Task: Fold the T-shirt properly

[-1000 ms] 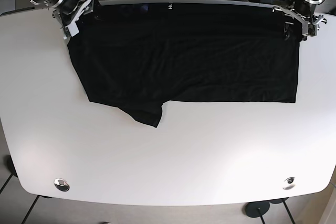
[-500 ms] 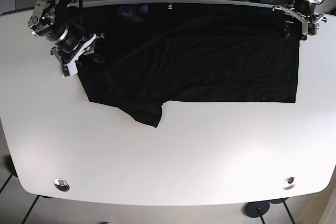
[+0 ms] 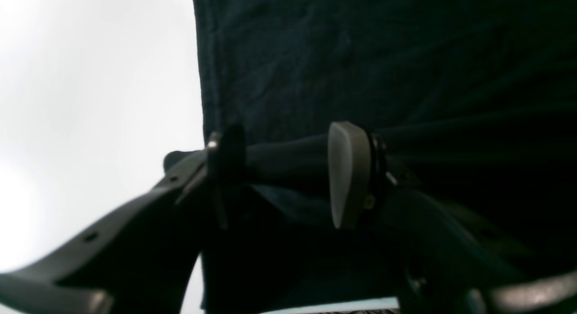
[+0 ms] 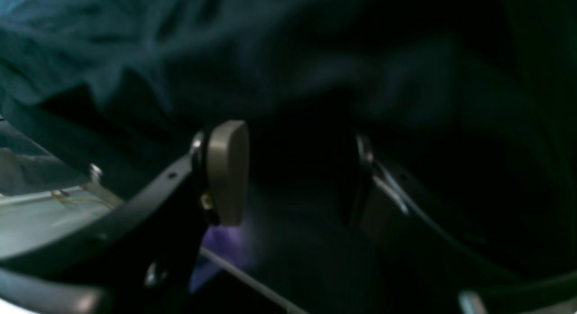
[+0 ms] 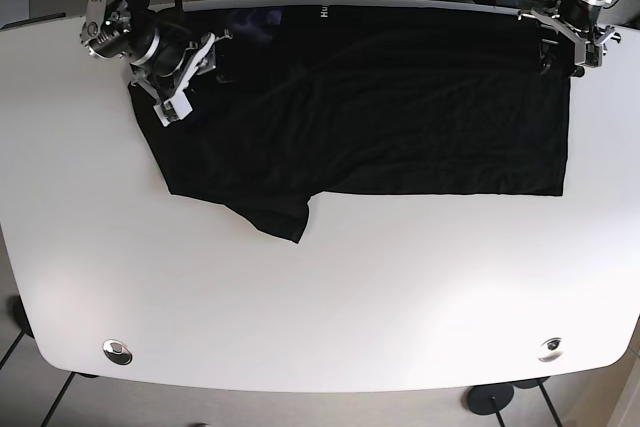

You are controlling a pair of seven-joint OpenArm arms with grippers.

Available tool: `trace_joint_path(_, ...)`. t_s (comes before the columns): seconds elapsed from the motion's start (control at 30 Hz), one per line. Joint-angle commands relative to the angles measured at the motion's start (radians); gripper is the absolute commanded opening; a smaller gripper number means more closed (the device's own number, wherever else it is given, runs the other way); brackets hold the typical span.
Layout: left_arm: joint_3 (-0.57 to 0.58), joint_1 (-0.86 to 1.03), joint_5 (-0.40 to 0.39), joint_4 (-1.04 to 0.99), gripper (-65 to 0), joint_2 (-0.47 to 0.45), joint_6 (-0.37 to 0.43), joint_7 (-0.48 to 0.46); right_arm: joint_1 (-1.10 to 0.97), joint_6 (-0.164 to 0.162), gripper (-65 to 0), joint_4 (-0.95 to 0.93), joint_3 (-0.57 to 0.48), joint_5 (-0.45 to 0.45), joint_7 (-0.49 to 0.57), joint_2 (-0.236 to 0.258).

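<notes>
White desk (image 5: 330,297) fills the base view, rounded near corners, cables and gear behind its far edge. Black shirt (image 5: 380,107) lies spread over the far half, mostly flat, long edge along the far desk edge; a flap of it pokes toward the near side at lower left.

Left claw (image 5: 560,47) sits at the shirt's far corner on the base view's right. Wrist view: left claw (image 3: 281,170) has a rolled ridge of fabric running between its fingers (image 3: 345,174), which are part open; white desk (image 3: 90,102) beside the hem.

Right claw (image 5: 190,82) is over the shirt's far corner on the view's left, tilted. Wrist view: right claw (image 4: 293,174) has fingers (image 4: 227,170) spread apart, dark blurred shirt (image 4: 270,57) under and around; can't tell if any cloth is caught between them.
</notes>
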Motion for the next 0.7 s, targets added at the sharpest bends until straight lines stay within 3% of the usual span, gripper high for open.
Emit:
trace_joint_path(0.03,-0.007,0.007,-0.013,0.017,-37.1,-0.012,0.000,-0.025,0.059,0.000,-35.4,-0.029,-0.021,0.023,0.019,-0.017)
trace_joint_path(0.17,-0.009,0.007,-0.013,0.020,-37.1,-0.016,0.000,-0.025,0.202,0.000,-35.4,-0.205,-0.019,0.023,0.022,-0.040)
trace_joint_path(0.27,-0.009,0.007,-0.013,0.018,-37.1,-0.017,0.000,-0.025,0.251,0.000,-35.4,-0.227,-0.014,0.026,0.022,-0.035)
trace_joint_path(0.5,-0.012,-0.022,-0.019,0.023,-37.1,-0.019,0.000,-0.025,0.306,-0.001,-34.6,-0.144,0.131,0.015,0.022,0.040)
trace_joint_path(0.7,-0.006,-0.087,-0.021,0.023,-36.7,-0.019,0.000,-0.025,0.474,0.008,-34.2,-0.342,0.133,-0.151,0.053,0.077)
